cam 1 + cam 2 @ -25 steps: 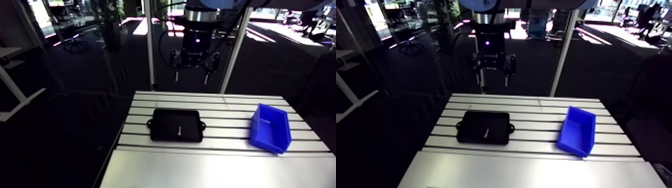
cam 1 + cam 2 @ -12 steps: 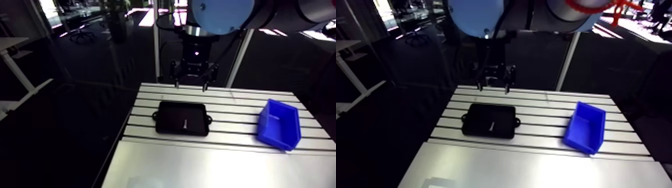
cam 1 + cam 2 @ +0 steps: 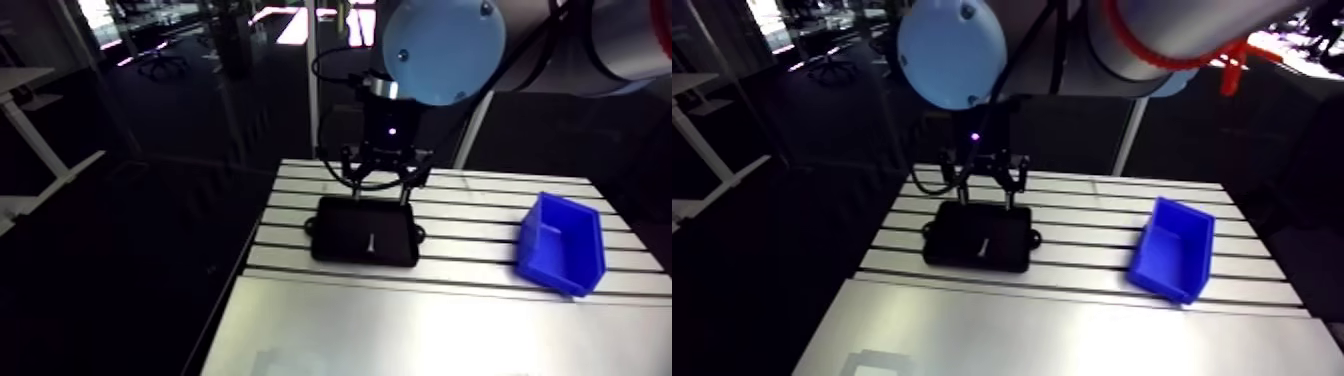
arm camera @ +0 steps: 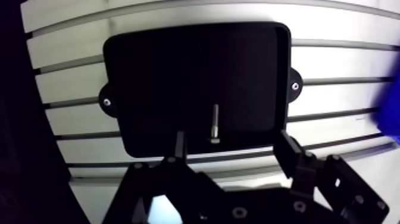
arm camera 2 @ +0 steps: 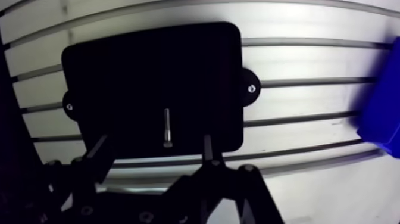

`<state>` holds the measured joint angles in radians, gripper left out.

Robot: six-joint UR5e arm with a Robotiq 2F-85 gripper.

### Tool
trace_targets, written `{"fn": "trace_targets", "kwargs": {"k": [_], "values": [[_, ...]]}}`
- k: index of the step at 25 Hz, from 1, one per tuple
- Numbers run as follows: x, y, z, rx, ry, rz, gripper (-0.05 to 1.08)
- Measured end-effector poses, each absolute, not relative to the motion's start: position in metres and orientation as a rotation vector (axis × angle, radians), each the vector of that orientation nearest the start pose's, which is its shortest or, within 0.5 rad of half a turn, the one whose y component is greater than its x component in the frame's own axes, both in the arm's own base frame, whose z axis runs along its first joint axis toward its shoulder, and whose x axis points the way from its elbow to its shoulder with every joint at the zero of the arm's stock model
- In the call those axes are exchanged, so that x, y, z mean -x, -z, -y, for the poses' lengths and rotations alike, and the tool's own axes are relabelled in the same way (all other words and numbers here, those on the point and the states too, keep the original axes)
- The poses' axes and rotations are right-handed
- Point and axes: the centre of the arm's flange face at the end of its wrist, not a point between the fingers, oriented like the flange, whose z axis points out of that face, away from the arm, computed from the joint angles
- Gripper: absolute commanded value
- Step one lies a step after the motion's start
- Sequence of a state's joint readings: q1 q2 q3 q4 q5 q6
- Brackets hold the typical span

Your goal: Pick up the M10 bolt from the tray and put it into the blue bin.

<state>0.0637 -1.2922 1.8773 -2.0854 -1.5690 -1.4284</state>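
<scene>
A black tray (image 4: 155, 77) with two small side tabs lies on the slotted table. One silver M10 bolt (image 4: 214, 123) rests inside it, towards the tray's side nearest the gripper. In the wrist view my gripper (image 4: 232, 146) is open and holds nothing, its fingers (image 4: 178, 143) spread on either side of the bolt and above it. In the arm view the gripper (image 3: 378, 195) hangs just over the far edge of the tray (image 3: 335, 225). The blue bin (image 3: 563, 243) stands on the table to the right, well apart from the tray.
The slotted aluminium table (image 3: 460, 215) carries the tray and the bin. A smooth metal plate (image 3: 430, 325) forms its near part. Bare slats lie between tray and bin. The table's left edge (image 3: 250, 260) drops off into a dark room.
The gripper has come down from high behind the table to just above the tray. The camera moved with the arm. Tray, bolt and bin stay where they were.
</scene>
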Motion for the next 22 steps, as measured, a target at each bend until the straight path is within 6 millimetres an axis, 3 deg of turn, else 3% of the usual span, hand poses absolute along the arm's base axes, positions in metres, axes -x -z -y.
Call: {"fn": "trace_targets", "kwargs": {"k": [11,22], "values": [[0.519,-0.202,0.165,-0.106,-0.018,-3.048,0.33],[0.515,-0.185,0.165,-0.106,-0.021,-3.039,0.41]]}}
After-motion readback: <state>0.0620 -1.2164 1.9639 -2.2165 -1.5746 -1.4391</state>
